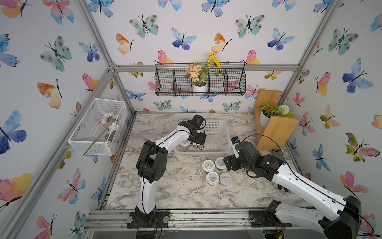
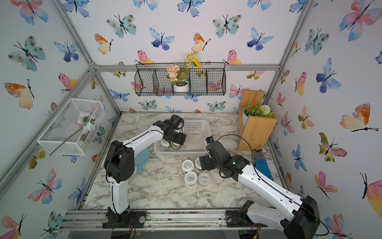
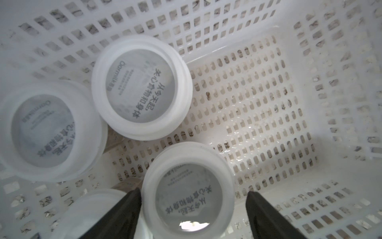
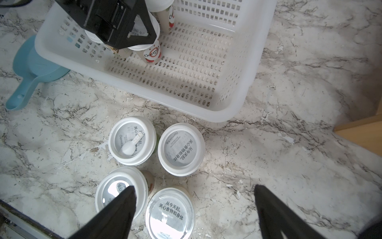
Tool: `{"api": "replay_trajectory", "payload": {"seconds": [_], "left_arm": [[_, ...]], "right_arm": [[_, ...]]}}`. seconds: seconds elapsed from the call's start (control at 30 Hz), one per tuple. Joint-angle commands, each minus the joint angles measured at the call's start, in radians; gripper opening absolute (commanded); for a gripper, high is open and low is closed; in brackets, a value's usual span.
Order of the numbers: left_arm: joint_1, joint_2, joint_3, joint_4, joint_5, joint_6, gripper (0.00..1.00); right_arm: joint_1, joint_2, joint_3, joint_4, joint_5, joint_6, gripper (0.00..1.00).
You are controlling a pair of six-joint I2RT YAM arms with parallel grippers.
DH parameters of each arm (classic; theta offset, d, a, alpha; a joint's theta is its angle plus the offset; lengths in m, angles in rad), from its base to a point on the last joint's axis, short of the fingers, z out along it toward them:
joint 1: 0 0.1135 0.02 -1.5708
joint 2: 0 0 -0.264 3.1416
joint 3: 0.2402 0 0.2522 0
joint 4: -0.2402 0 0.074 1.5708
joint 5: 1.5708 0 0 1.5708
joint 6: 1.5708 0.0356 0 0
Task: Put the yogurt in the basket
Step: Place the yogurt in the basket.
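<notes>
The white perforated basket [image 1: 224,132] [image 2: 198,128] stands at the back middle of the marble table. Several yogurt cups stand in its left end; the left wrist view shows their grey-labelled lids [image 3: 140,87] [image 3: 44,130]. My left gripper [image 3: 193,193] reaches down into the basket, open, straddling one cup [image 3: 188,186]; one finger is at its lid and the other finger [image 3: 260,207] stands clear of it. Several more yogurt cups [image 1: 208,165] [image 4: 180,149] cluster on the table in front of the basket, one with a flat grey lid [image 4: 169,213]. My right gripper [image 4: 194,188] hovers open over them, holding nothing.
A light blue scoop [image 2: 143,159] [image 4: 39,64] lies left of the basket. A wooden shelf with a plant pot [image 1: 275,128] fills the back right corner. A blue-handled tool [image 2: 262,165] lies by the right edge. A black wire basket [image 1: 200,82] and a white mesh box [image 1: 97,126] hang on the walls.
</notes>
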Motion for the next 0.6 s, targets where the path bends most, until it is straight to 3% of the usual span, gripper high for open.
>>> {"api": "replay_trajectory", "payload": {"seconds": [0.0,0.17,0.37,0.57], "left_arm": [[0.006,0.001,0.055,-0.053,-0.003,0.001,0.87],[0.007,-0.021,0.093,-0.078,-0.012,-0.011,0.88],[0.002,-0.151,0.119,-0.127,0.024,-0.081,0.88],[-0.03,-0.348,-0.062,-0.083,0.021,-0.149,0.89]], "right_arm": [[0.004,0.0,-0.003,-0.005,-0.012,-0.003,0.92],[0.004,-0.007,-0.003,-0.006,-0.014,-0.003,0.92],[0.004,-0.006,-0.005,0.002,-0.029,-0.007,0.92],[0.006,0.013,-0.002,-0.001,-0.057,-0.016,0.92]]}}
